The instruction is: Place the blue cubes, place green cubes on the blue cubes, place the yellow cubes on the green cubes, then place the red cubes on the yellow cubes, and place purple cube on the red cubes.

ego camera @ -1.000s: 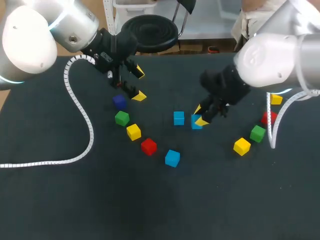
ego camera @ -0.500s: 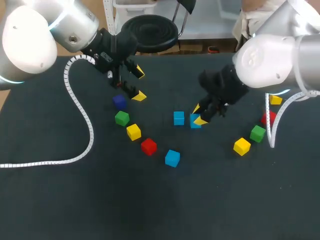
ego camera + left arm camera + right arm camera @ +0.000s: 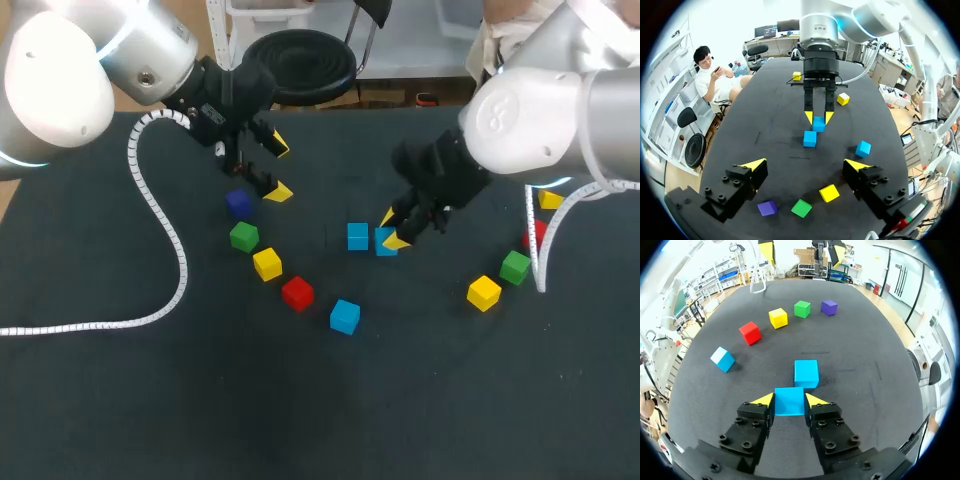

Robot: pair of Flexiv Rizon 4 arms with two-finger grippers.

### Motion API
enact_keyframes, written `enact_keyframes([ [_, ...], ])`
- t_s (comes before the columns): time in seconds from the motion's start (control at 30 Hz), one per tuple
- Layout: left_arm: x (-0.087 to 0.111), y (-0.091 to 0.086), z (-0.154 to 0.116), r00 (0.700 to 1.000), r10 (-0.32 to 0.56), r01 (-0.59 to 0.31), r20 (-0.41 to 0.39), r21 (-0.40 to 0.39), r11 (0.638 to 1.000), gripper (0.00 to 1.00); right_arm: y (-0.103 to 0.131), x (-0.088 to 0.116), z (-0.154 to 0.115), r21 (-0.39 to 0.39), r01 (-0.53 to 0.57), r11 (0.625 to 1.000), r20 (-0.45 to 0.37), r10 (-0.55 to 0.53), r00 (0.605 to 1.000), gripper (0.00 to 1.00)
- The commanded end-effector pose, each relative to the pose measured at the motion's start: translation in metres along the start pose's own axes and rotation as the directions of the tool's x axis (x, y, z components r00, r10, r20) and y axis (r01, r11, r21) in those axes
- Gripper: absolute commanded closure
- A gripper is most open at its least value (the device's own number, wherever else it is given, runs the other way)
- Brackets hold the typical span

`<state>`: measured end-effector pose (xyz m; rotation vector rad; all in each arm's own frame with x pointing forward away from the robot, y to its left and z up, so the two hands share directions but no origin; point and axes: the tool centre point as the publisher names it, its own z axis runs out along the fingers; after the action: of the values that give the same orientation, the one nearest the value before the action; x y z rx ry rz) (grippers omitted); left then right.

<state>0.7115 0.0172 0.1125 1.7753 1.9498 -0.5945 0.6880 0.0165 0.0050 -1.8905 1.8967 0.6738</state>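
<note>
My right gripper [image 3: 393, 229] is shut on a blue cube [image 3: 789, 401], low over the middle of the table. A second blue cube [image 3: 357, 236] sits just left of the held one [image 3: 806, 373], with a narrow gap between them. A third blue cube [image 3: 345, 316] lies nearer the front. Purple [image 3: 238, 203], green [image 3: 243, 237], yellow [image 3: 267, 264] and red [image 3: 297, 293] cubes form a diagonal row on the left. My left gripper [image 3: 277, 168] hangs open above the purple cube [image 3: 768, 207], with nothing between its fingers.
At the right lie a yellow cube [image 3: 484, 293], a green cube [image 3: 516, 266], a red cube [image 3: 535, 235] partly behind my right arm's cable, and another yellow cube [image 3: 551, 199]. A white coiled cable [image 3: 160, 230] trails across the left of the table.
My right gripper has carried the blue cube a little to the left, closer to the second blue cube. The left arm has kept still.
</note>
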Motion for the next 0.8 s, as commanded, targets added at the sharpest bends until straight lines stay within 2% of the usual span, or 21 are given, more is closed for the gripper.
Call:
enact_keyframes([
  [0.03, -0.0007, 0.0015, 0.0001, 1.000, -0.001, 0.001, -0.004, 0.003, 1.000, 0.00, -0.0032, -0.0004, 0.0015, -0.005, 0.004, 1.000, 0.004, -0.004, 1.000, 1.00],
  [0.8, -0.0007, 0.0015, 0.0001, 1.000, -0.001, 0.001, -0.004, 0.003, 1.000, 0.00, -0.0034, -0.0034, 0.0049, -0.017, 0.016, 1.000, 0.007, -0.016, 1.000, 1.00],
])
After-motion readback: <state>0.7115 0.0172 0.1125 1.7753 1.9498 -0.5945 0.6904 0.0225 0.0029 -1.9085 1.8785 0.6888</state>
